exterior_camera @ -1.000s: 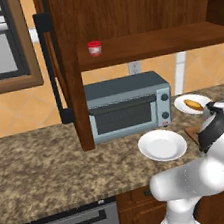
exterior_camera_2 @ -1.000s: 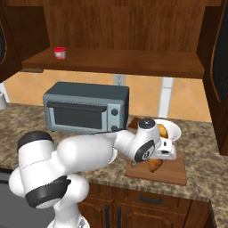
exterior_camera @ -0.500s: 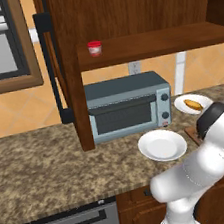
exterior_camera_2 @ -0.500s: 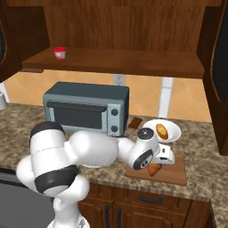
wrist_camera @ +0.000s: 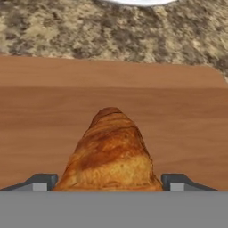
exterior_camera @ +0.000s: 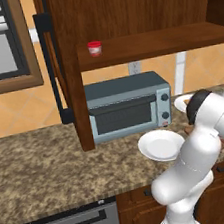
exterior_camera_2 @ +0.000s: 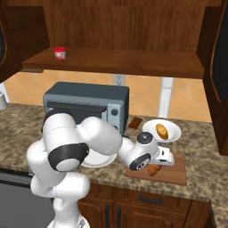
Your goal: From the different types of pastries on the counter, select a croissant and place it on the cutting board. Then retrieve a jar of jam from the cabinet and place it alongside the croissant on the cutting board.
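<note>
The croissant sits directly between the two fingertips of the end effector, its narrow tip pointing away from the hand over the cutting board. Both fingertips stand just beside its broad base, one on each side, so the jaws are set about as wide as the pastry. Whether they actually press on it cannot be told.

From the right base view the end effector is low over the cutting board, and the croissant lies at the board's near-left part, just under the hand. The board rests on the granite desk.

Behind the board, a round white plate holds the golden-yellow pastry. A second white plate lies on the desk in front of the grey toaster oven, with nothing visible on it; in the right base view the arm covers most of it.

The jar of jam stands upright on the plank shelf of the cabinet, near the shelf's left end, well apart from the end effector. The cabinet door's black bar handle shows at the left.
</note>
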